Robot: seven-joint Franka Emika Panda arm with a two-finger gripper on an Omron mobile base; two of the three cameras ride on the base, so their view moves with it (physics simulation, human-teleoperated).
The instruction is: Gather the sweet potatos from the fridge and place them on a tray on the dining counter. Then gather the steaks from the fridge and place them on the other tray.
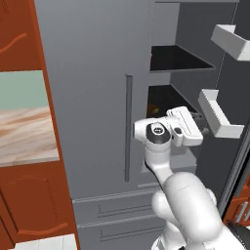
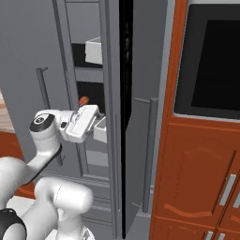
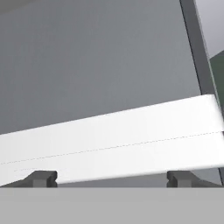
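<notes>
A sweet potato [image 2: 84, 100] shows as a small orange-red lump on a dark shelf inside the fridge [image 1: 93, 97], just above and behind the robot's hand; in the left base view the same shelf holds a small reddish-orange spot [image 1: 153, 109] near its left edge, too small to make out in detail. The fridge is tall and grey, its left door shut with a long vertical bar handle [image 1: 128, 127], its right door [image 1: 229, 97] swung open so that the interior shelves show. Two white door bins [image 1: 218, 114] are mounted on the inside of the open door, one high and one lower, and two wide drawers [image 1: 117, 215] run across the bottom of the fridge.

The end effector [image 3: 111, 178] reaches into the open compartment at the height of the lower door bin. In the hand view its two dark fingertips [image 3: 41, 178] stand far apart near the bottom corners, released, with nothing between them; beyond them a white door bin [image 3: 131, 140] stretches across in front of a flat grey panel. The white arm [image 1: 188, 205] rises from below, bends at a dark-capped joint [image 1: 157, 131] and extends horizontally toward the fridge interior.

Red-brown cabinets [image 1: 29, 195] stand to the left of the fridge, beside a pale green wall patch and a wood-look surface [image 1: 24, 136]. To the right of the fridge, in the right base view, a red-brown cabinet column [image 2: 201, 178] holds a dark built-in oven window [image 2: 211, 61]
</notes>
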